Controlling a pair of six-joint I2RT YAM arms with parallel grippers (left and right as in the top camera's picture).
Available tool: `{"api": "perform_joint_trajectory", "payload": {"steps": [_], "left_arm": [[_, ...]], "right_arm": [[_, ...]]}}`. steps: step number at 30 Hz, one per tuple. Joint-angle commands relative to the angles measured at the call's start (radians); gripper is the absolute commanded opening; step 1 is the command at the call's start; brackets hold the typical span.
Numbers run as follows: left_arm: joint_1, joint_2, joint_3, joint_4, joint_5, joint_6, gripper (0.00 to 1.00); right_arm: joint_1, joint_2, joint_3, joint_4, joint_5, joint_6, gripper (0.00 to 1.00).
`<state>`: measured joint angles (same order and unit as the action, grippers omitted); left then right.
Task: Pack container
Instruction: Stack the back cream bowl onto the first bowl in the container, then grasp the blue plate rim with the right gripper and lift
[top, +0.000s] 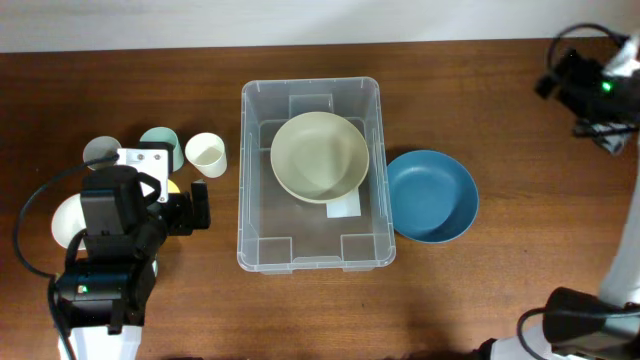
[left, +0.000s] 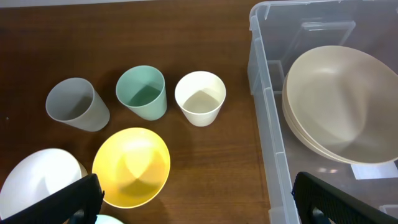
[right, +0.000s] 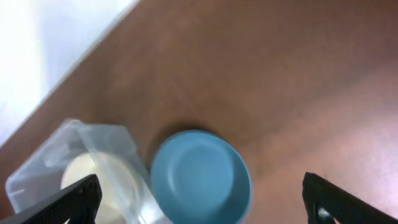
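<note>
Clear plastic fills the right side of the left wrist view. That is the container, with its near wall running up the frame and a cream bowl inside, possibly a stack of two. The left gripper is spread wide and holds nothing, its fingers showing at the two bottom corners. Between and above them sit a yellow bowl, a white bowl at lower left, and a row of three cups: a grey cup, a green cup and a cream cup. All of this loose ware lies left of the container wall.

The right wrist view is blurred. The right gripper is also wide and empty, looking down from well above at a blue bowl in the lower middle. The container corner is at lower left, just beside the bowl.

From overhead, the container sits in the middle of the frame with its long axis running top to bottom. The left gripper is near its left wall, with the cups and bowls close around it. The right gripper is well apart in the upper right corner. The blue bowl rests just beside the container's right wall, so I judge a short carry leftward would pack it. For the cups, the left gripper is plainly nearer, and the container lies to its right in the frame.
</note>
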<state>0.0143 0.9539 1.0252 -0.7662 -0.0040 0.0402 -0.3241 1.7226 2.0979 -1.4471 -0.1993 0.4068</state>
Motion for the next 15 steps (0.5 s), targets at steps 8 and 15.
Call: {"api": "perform_joint_trajectory", "payload": {"steps": [8,15], "left_arm": [[0.002,-0.004,0.023,0.003,0.000,-0.006,1.00],[0.002,-0.004,0.023,0.002,0.000,-0.006,1.00]], "right_arm": [[0.036,0.024,-0.509,0.118,-0.109,-0.085,0.99],[0.136,0.025,-0.922,0.505,-0.111,-0.077,0.99]]}}
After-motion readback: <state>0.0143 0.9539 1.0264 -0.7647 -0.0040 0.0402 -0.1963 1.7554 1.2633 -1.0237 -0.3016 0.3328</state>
